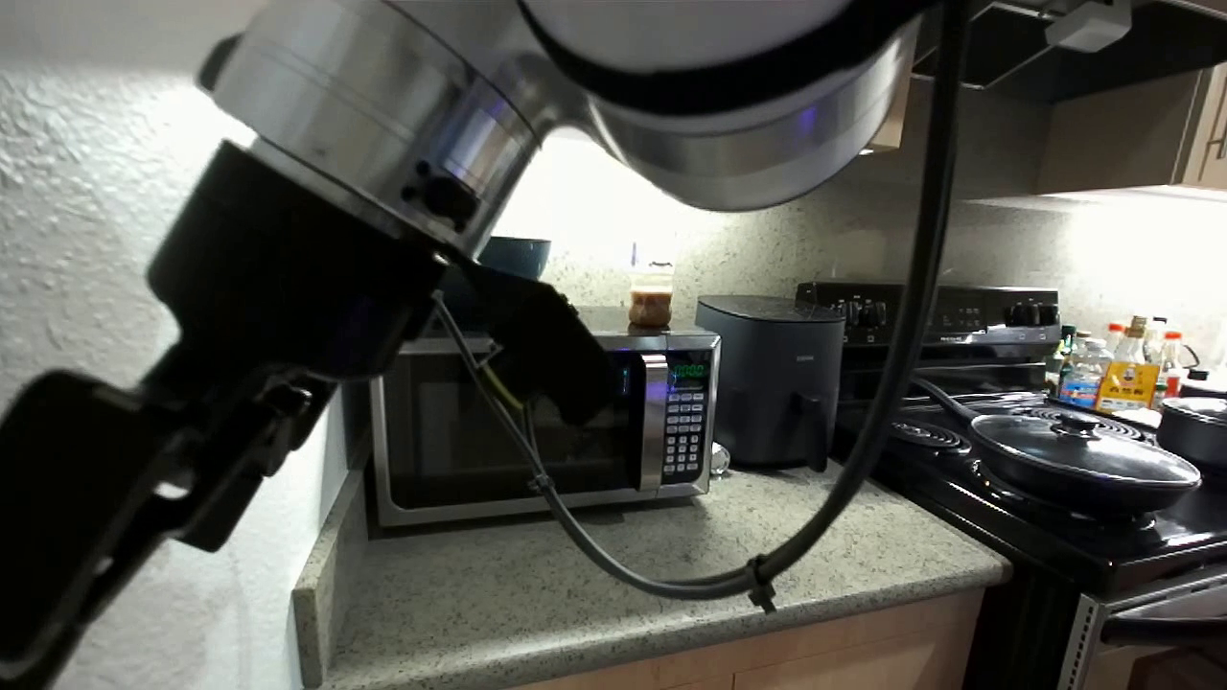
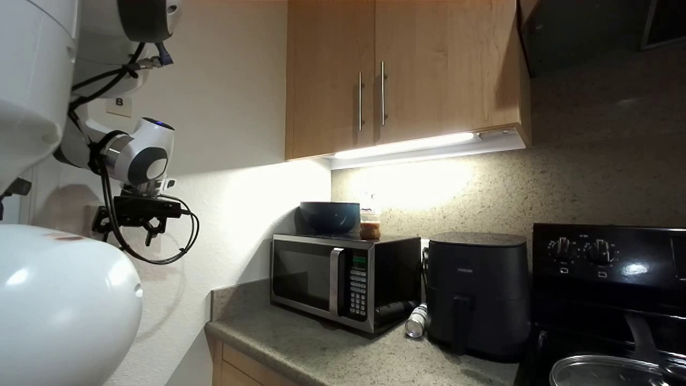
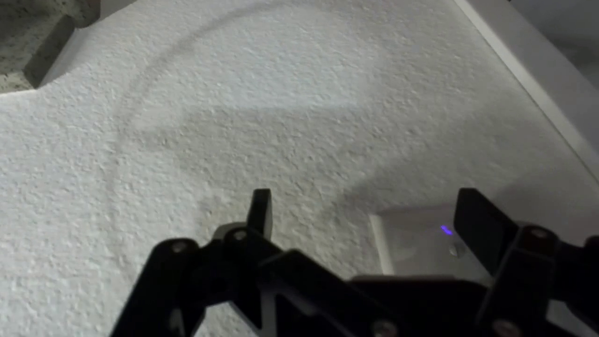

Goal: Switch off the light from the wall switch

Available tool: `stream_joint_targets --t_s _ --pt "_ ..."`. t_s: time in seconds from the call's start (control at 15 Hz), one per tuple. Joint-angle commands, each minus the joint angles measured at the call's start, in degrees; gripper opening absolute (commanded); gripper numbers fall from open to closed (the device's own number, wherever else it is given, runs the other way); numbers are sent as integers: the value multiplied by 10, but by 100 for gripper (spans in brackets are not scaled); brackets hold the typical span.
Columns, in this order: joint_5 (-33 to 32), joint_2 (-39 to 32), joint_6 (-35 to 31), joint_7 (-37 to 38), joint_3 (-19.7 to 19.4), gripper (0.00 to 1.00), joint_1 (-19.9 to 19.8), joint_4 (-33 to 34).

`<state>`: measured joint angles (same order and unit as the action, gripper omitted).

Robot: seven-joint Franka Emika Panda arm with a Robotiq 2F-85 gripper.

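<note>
While its two fingers [image 3: 482,229] stand wide apart, the claw [image 3: 365,206] is released, with rough white wall [image 3: 281,145] showing through the gap in the wrist view. The switch plate [image 3: 416,243] is on that wall behind the claw's finger on the right of this view, partly covered by it; a screw [image 3: 455,251] shows on the plate, but whether the finger touches it, and how it is set, cannot be told. Higher than the claw in both exterior views is the arm [image 1: 355,105], and a dark cable [image 1: 930,259] loops down near the claw. Right of the claw in both, a microwave [image 2: 303,273] stands on the desk [image 2: 300,343], carrying a dark bowl [image 2: 329,217] and, near the bowl, a jar [image 2: 370,230] with brown contents. Farther from the claw, past a small bottle [image 2: 416,321] lying on the desk, stands a dark air fryer [image 2: 482,300]. In an exterior view, above the claw's height and to its right, a lit lamp [image 2: 407,145] runs along the underside of a wooden cupboard [image 2: 439,69]. Farthest from the claw is a black stove [image 1: 944,321], bearing a pan [image 1: 1074,498] under a glass lid [image 1: 1035,439], with a pot [image 1: 1193,436] partly in view beyond the pan and several bottles [image 1: 1136,369] near them.
</note>
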<state>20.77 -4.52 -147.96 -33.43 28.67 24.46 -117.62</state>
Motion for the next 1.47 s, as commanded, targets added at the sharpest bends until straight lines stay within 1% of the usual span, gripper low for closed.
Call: stream_joint_targets --t_s 0.0,0.2,0.4,0.53,0.87,1.4 --pt "21 38 -15 -19 10 100 4 -8" --pt "24 55 -21 -22 6 100 13 -9" --pt "30 59 -11 -18 0 100 17 -7" --pt "39 51 9 -11 -5 100 16 -4" --pt "63 32 29 5 -15 100 9 -7" --pt "76 -5 33 8 -21 100 -4 7"
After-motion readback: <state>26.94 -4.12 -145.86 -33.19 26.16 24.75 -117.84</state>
